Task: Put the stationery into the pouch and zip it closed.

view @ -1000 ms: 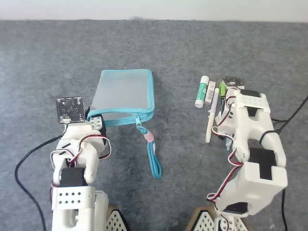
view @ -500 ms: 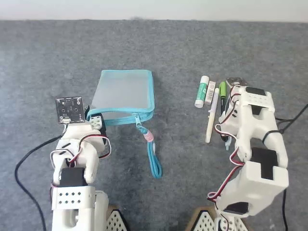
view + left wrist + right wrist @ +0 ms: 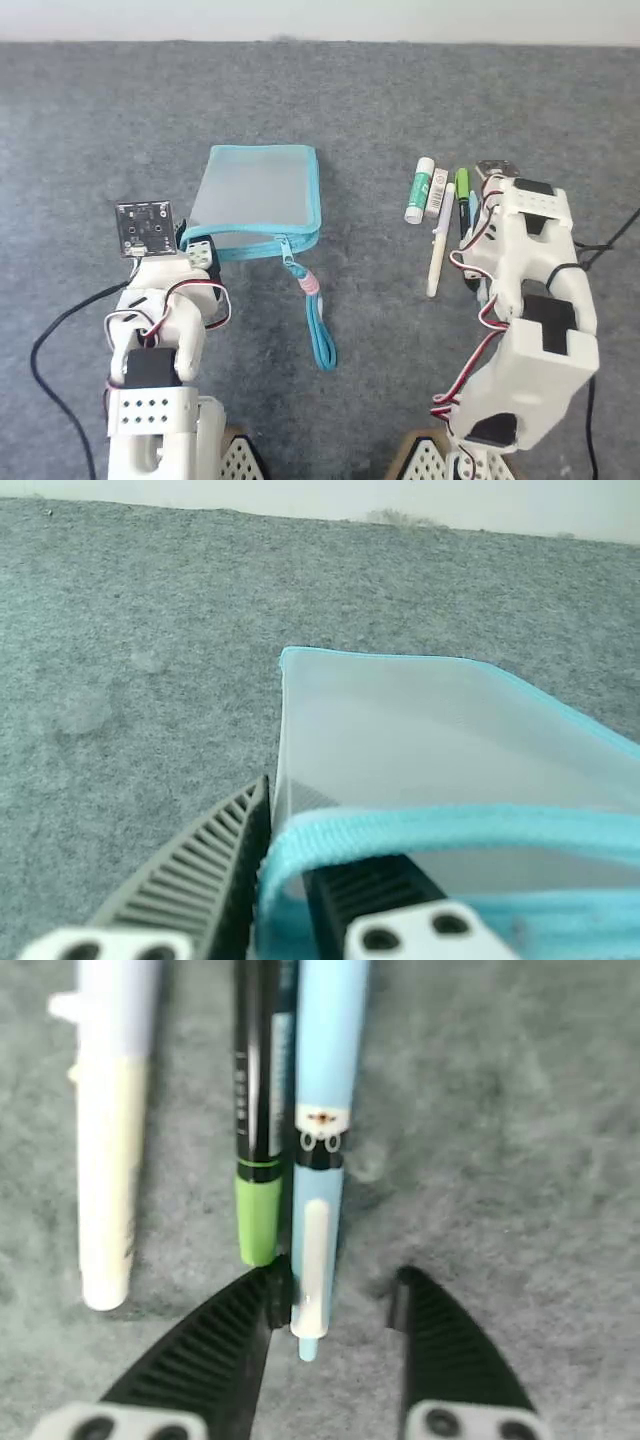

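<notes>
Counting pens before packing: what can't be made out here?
- High view: the right arm covers most of the light blue pen.
- Right wrist view: the edge cuts off the pens' far ends.
- Left wrist view: the edge cuts off the pouch; how far it is unzipped is unclear.

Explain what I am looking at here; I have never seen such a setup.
Two small white robot arms sit side by side at a grey table. One picture looks down from above; the other two come from a camera on each arm's wrist. The left claw is shut on the edge of a teal-trimmed pouch. The right claw is open, with the end of a pale blue pen between its fingers; a green and black pen and a white pen lie alongside.
</notes>
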`<state>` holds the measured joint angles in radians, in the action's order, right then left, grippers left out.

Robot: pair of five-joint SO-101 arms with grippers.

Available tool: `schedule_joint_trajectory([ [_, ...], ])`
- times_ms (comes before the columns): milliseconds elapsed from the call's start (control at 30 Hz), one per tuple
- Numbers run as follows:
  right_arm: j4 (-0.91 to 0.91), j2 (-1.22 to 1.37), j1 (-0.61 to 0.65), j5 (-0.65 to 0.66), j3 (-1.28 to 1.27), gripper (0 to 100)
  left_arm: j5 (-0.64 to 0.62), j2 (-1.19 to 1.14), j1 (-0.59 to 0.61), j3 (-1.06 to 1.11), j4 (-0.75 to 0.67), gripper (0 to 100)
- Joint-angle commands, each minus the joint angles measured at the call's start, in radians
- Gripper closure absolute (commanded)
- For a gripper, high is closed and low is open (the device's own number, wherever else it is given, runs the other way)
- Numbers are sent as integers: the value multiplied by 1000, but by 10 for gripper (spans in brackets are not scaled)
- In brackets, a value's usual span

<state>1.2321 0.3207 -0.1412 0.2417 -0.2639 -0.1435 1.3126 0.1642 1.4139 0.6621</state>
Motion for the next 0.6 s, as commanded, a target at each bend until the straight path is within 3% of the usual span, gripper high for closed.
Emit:
schedule_joint_trajectory([
  [0, -24, 21, 2, 3, 38, 975, -15, 17, -2, -10, -35, 988],
  [233, -22, -16, -1, 5, 37, 991, -15, 17, -2, -10, -35, 988],
  [567, 82, -360, -56, 14, -8, 991, -15, 12, -2, -10, -34, 988],
])
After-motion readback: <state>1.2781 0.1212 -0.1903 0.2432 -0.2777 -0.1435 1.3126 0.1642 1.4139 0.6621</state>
